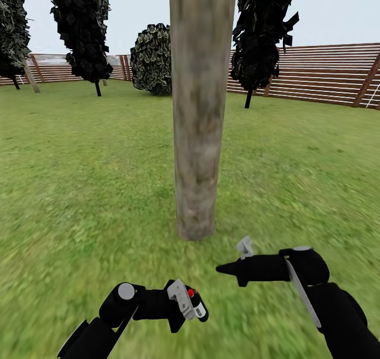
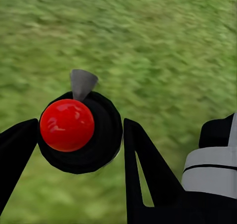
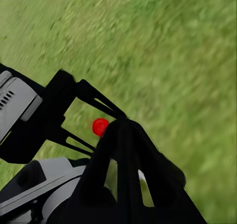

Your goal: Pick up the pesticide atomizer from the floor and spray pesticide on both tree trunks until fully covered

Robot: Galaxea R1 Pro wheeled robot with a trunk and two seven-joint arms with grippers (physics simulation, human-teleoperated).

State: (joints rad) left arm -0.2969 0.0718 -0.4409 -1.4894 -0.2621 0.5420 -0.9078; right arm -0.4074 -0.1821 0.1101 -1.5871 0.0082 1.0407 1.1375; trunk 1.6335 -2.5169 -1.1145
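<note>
A thick mottled grey-brown tree trunk (image 1: pixel 198 137) rises from the lawn straight ahead, its crown above the picture. My left gripper (image 1: pixel 189 300) is low and just left of the trunk's base, shut on the pesticide atomizer (image 1: pixel 197 305), a small black item with a red cap and a white tip. In the left wrist view the atomizer (image 2: pixel 81 127) sits between the black fingers (image 2: pixel 143 169) of the left gripper (image 2: pixel 81 135), its grey nozzle pointing away. My right gripper (image 1: pixel 220 268) is shut and empty, pointing left, just right of the trunk's base. Its closed tips (image 3: pixel 122 130) show over the grass.
Green lawn (image 1: pixel 79 179) spreads all around. A brown slatted fence (image 1: pixel 316 74) runs along the back. Thin-trunked dark-leaved trees (image 1: pixel 82 26) (image 1: pixel 258 31) and a round bush (image 1: pixel 153 58) stand near it. The left arm's wrist (image 3: pixel 29 120) lies close to the right gripper.
</note>
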